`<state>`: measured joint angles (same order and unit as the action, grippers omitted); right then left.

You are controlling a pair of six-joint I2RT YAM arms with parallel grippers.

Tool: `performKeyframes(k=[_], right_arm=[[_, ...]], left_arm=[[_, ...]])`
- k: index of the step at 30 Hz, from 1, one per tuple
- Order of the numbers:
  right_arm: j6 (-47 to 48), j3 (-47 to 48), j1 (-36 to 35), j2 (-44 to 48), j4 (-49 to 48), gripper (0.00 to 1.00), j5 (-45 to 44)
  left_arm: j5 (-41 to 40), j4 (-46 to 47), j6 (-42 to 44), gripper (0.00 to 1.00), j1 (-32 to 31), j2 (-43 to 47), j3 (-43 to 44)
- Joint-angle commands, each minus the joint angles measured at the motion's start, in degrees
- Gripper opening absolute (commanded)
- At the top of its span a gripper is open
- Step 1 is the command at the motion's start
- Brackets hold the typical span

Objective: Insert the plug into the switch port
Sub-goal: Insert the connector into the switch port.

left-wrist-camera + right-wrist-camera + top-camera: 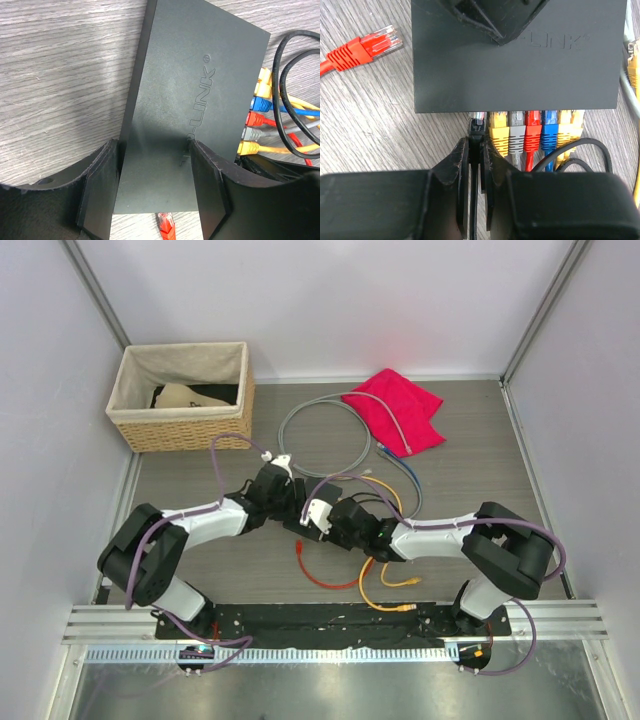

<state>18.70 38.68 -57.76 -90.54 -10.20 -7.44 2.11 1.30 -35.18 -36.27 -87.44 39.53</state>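
The black plug has a clear tip. In the right wrist view it sits at the 6 o'clock edge of the switch, at the left end of the row of sockets. The tip touches that edge, but I cannot tell how far in it goes. The right pincer is closed tight on the plug, one finger on each side. Toward 3 o'clock from it, six other plugs sit in their sockets: yellow, grey, red, blue, yellow, yellow.

The switch lies flat on the wooden table, near the middle, between the two arms. The left pincer is open above it. One finger is just beside the long edge away from the sockets, and the other is over the top of the switch.

In the right wrist view, a loose red plug lies on the table at 9 o'clock from the switch. In the top view, a grey cable loops at 12 o'clock from the pincers. A red cloth lies at 1 o'clock, and a basket stands at 10 o'clock.
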Motion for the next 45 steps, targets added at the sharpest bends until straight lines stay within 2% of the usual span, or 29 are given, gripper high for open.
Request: performKeyframes(k=[1, 8, 15, 18, 19, 20, 24, 30, 38, 45], right_arm=[[0.55, 7.56, -1.04, -0.95, -32.86, 0.01, 4.36], [1.43, 9.31, -1.04, -3.41, -39.80, 0.01, 9.81], [1.43, 10.98, -1.04, -5.26, -44.03, 0.01, 10.25], [0.90, 11.33, -1.04, -4.73, -38.60, 0.01, 10.87], [0.03, 10.81, -1.04, -4.47, -37.54, 0.01, 10.78], [-0.41, 10.02, -0.95, -3.77, -36.05, 0.02, 10.78], [-3.22, 5.81, -1.04, -1.84, -29.71, 0.05, 9.38], [-7.44, 2.90, -0.95, 0.10, -18.47, 0.24, 8.32], [-9.03, 2.02, -0.95, 3.09, -7.84, 0.35, 7.97], [-8.94, 3.95, -0.87, 5.63, 0.08, 0.45, 7.71]], left_arm=[[18.89, -4.82, -3.23, 0.57, -7.76, -2.82, -3.67], [22.94, -1.57, -5.60, 0.57, -9.43, -2.38, -4.28], [25.58, 3.01, -7.80, 0.57, -11.19, -3.09, -4.90], [17.43, -3.47, -4.92, 0.56, -11.19, -2.56, -3.59], [14.27, -8.89, -4.29, 0.56, -11.02, -2.47, -2.88], [8.06, -11.21, -3.68, 0.56, -10.23, -2.47, -1.49], [-1.04, -16.76, -2.70, 0.55, -9.17, -2.21, 0.37], [-11.67, -23.36, -3.40, 0.54, -8.47, -5.63, 3.45], [-14.06, -23.80, -3.76, 0.52, -3.90, -7.57, 2.84], [-13.97, -23.01, -3.14, 0.51, -2.40, -7.66, 2.66]])
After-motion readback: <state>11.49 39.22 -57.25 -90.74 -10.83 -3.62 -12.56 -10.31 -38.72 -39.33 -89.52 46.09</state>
